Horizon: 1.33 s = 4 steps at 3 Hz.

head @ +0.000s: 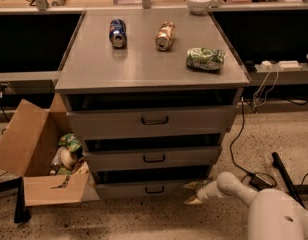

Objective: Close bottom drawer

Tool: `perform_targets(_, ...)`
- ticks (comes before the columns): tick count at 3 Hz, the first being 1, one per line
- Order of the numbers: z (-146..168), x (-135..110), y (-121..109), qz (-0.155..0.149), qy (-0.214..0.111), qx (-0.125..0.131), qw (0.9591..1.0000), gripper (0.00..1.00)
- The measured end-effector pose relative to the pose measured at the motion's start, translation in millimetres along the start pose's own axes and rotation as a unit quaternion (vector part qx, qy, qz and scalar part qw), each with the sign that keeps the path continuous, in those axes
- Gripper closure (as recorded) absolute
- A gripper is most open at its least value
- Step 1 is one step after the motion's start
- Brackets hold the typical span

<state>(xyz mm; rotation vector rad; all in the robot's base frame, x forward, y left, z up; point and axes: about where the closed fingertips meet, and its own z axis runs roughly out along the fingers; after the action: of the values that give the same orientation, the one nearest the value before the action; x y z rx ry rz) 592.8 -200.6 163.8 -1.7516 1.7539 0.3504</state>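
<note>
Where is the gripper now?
The gripper is low in the camera view, right of centre, near the floor, beside the right end of the bottom drawer.

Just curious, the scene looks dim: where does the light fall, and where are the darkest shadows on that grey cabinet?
Camera view: warm light from above makes the flat grey cabinet top brightest; dark shadow bands lie above each drawer front, including the lowest, shallow grey bottom drawer; the cream two-finger gripper, open, low before that drawer's right end, is fairly well lit.
</note>
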Motion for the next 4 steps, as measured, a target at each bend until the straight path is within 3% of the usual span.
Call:
perform_targets(2,0,0,-20,0.004,0.011,0.009,0.9999,0.88)
perform_targets(3,1,1,-22,0.019,0.021,0.007,0.9996,1.0)
perform_targets(4,2,1,-23,0.021,0.023,0.006,0.9995,0.84)
